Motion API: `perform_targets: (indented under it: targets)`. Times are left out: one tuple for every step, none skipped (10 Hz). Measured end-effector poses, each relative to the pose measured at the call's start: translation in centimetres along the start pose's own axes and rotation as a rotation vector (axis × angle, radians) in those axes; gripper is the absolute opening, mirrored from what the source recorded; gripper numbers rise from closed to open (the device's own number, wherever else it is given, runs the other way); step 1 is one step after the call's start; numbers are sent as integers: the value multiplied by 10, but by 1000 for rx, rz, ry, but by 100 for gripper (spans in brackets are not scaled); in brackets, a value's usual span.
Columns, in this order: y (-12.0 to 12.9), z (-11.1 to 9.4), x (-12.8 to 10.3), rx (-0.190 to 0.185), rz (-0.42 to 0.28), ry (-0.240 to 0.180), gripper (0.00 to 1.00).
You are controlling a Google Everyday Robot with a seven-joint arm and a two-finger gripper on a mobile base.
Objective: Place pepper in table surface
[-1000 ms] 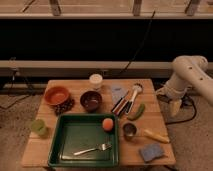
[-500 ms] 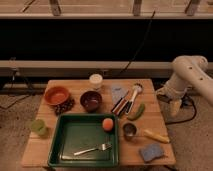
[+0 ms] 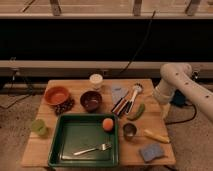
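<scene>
One risk: the gripper (image 3: 163, 107), just off the table's (image 3: 35, 149) right edge, open and holding nothing, knocks the pepper (image 3: 136, 111) into the utensils (image 3: 127, 103).

camera: you've got one, high off the table surface (image 3: 75, 86) front, tilted down toward the dark wall (image 3: 75, 40)
range: whole top fits
gripper (image 3: 163, 106): at its right edge

Plank table surface (image 3: 75, 88) — tray (image 3: 75, 134), pepper (image 3: 136, 111) — gripper (image 3: 163, 106) alongside
</scene>
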Motion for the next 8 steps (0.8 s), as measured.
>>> perform_targets:
  targets:
    - [-6, 13, -3, 0, -16, -8, 80]
    - [-16, 22, -8, 5, -37, -12, 80]
    - [-23, 28, -8, 14, -52, -11, 80]
    - [-25, 30, -7, 14, -60, -11, 80]
    - [-32, 33, -5, 22, -71, -5, 80]
    - [-38, 36, -5, 23, -82, 2, 80]
    - [-45, 41, -5, 19, -96, 10, 80]
    - [-48, 46, -4, 13, -106, 17, 80]
